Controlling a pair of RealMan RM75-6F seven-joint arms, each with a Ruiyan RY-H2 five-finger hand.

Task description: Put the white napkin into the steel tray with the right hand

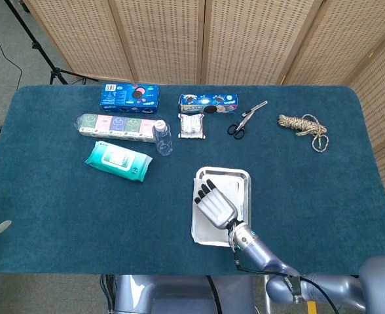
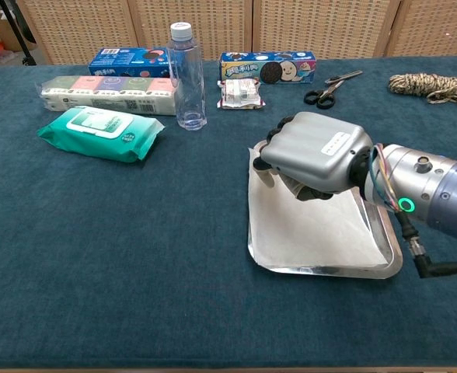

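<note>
We see the right hand (image 2: 315, 153) over the napkin (image 2: 306, 229) in the tray (image 2: 326, 271), with the bottle (image 2: 186, 78) beyond it to the left.

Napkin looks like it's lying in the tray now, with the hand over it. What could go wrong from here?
The white napkin overlaps the left rim of the steel tray, so it isn't fully inside. The right robot hand sits low over the napkin's far end with its fingers curled down; lifting away could snag the napkin and drag it out. Pushing down there might also shift the tray.
</note>
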